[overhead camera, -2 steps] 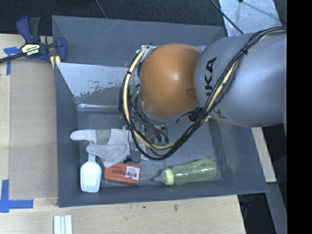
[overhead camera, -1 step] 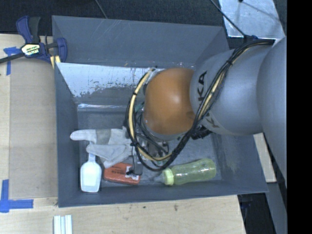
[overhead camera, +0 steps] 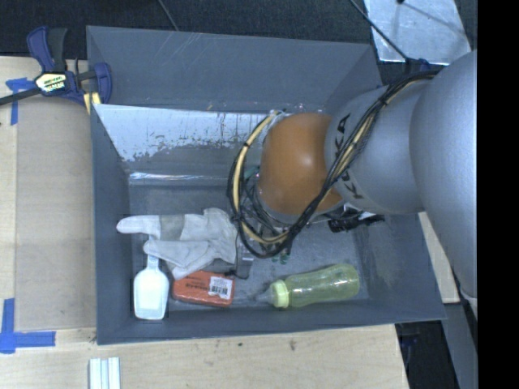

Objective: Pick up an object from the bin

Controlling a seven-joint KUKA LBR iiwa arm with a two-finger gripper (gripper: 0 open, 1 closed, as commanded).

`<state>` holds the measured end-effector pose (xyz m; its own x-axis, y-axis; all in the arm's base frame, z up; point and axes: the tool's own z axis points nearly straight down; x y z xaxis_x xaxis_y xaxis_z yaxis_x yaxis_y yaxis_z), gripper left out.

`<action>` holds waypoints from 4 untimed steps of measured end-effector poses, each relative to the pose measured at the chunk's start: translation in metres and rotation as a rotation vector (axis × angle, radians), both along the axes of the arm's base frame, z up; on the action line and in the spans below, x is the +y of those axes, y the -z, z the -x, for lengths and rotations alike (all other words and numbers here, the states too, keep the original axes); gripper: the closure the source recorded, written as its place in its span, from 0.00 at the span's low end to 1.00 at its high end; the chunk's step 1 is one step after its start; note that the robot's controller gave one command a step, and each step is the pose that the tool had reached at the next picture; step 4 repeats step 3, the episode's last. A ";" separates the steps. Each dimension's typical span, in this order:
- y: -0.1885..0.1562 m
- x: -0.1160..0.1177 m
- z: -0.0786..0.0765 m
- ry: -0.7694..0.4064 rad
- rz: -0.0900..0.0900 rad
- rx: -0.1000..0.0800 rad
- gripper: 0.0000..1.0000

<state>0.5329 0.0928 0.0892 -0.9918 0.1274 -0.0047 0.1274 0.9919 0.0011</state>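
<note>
1. The thing nearest the tool is a flat red-orange packet (overhead camera: 203,288) with a white barcode label. It lies on the floor of the bin (overhead camera: 109,241) close to the front wall.
2. Its long axis runs left to right across the view, and the labelled end points right.
3. The gripper (overhead camera: 242,267) sits just beside that labelled end, so the packet lies left of the tool and slightly toward the front.
4. The orange cover (overhead camera: 296,164) and cables (overhead camera: 259,225) hide most of the tool. I cannot tell how far open it is, or whether it holds anything.
5. A crumpled white glove (overhead camera: 190,237) borders the packet's rear edge.
6. A small white bottle (overhead camera: 151,292) lies just left of the packet.
7. A green bottle (overhead camera: 318,285) lies to the right, with its cap pointing left.
8. A grasp would probably need to close across the packet's short width.
</note>
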 end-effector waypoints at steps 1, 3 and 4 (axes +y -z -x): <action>0.009 0.001 -0.006 -0.186 0.000 0.001 1.00; -0.147 -0.015 -0.008 -0.211 0.001 -0.001 1.00; -0.147 -0.015 -0.008 -0.211 0.001 -0.001 1.00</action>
